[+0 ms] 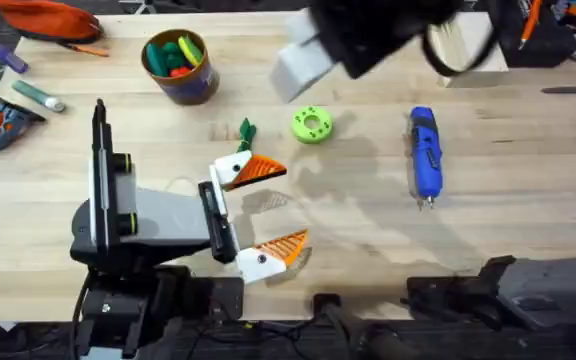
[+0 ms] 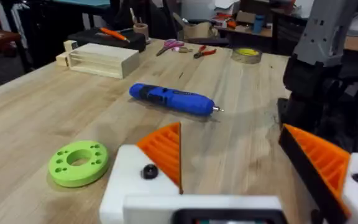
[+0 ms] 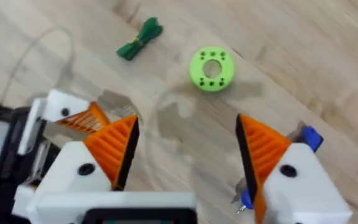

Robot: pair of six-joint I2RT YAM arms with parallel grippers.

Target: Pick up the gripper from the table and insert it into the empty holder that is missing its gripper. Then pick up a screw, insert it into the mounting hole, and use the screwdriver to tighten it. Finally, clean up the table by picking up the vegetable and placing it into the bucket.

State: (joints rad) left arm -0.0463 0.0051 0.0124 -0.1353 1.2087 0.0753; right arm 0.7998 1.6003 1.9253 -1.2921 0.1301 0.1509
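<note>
**Left arm idle, right arm moving over counter, nothing gripped**

My left arm lies low along the counter (image 1: pixel 528 210) from its base at lower left, wrist pointing right. Left fingers (image 1: pixel 268 212) are spread wide, both orange pads on, nothing between them. My right arm is raised high under the overhead camera, dark and blurred at top centre, wrist looking down. Right fingers (image 3: pixel 185 149) also apart, empty. Vegetable (image 1: pixel 245 130) lies on the counter just beyond my left fingers, near the lime disc (image 1: pixel 311 124). Screwdriver (image 1: pixel 425 155) lies flat further right, bit toward the arm bases. Bucket (image 1: pixel 179 66) stands upright at the far left, toy pieces inside.
</note>
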